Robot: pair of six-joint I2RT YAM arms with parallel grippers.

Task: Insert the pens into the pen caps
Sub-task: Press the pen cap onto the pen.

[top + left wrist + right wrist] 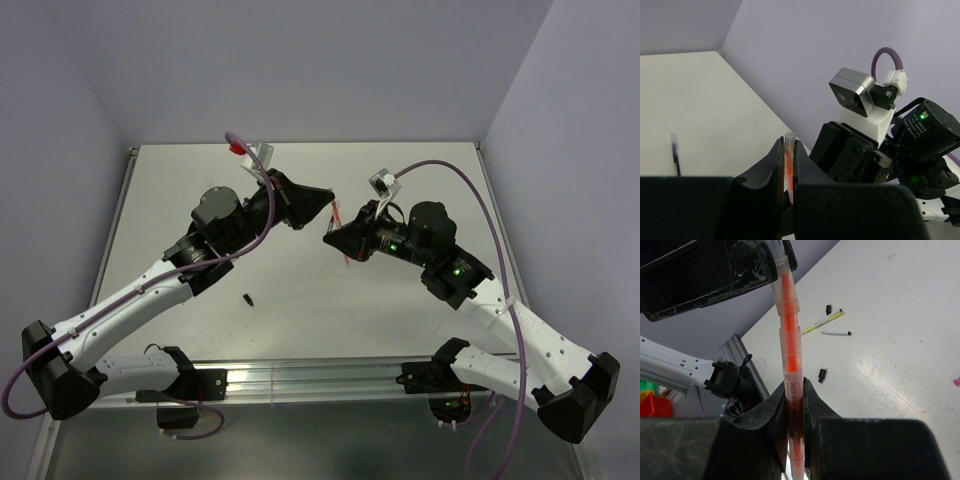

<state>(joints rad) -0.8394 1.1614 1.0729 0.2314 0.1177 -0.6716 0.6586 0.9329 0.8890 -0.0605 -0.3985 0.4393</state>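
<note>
My right gripper [794,387] is shut on an orange pen [791,360] and holds it in the air above the table. The pen's far end sits inside a whitish-clear pen cap [788,302]. My left gripper [788,145] is shut on that cap [789,157], with orange showing through it. In the top view the left gripper [320,207] and the right gripper [334,236] meet tip to tip over the table's middle.
A black cap [247,297] lies on the table near the left arm; it also shows in the right wrist view [822,374]. A yellow pen [822,322], a white-black pen [836,333] and another black cap [828,309] lie farther off. A dark purple pen [675,159] lies alone.
</note>
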